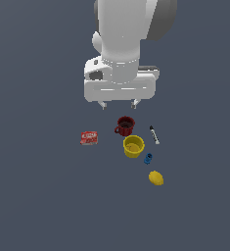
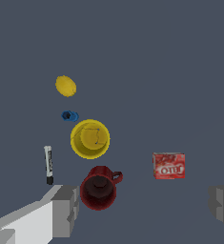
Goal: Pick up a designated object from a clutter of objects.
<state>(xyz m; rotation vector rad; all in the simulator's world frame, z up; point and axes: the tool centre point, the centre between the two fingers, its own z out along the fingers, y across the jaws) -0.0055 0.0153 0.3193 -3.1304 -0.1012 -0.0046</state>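
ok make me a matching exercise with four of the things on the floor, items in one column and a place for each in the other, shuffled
Places are as seen in the exterior view.

Column 1
1. lemon
2. red box
3. dark red mug
4. marker

Column 2
A. farthest to the exterior view's left, set apart from the rest
B. nearest below the open gripper
C. lowest in the picture, beyond the small blue piece
D. at the exterior view's right of the mug, lying flat

Pairs: 1-C, 2-A, 3-B, 4-D
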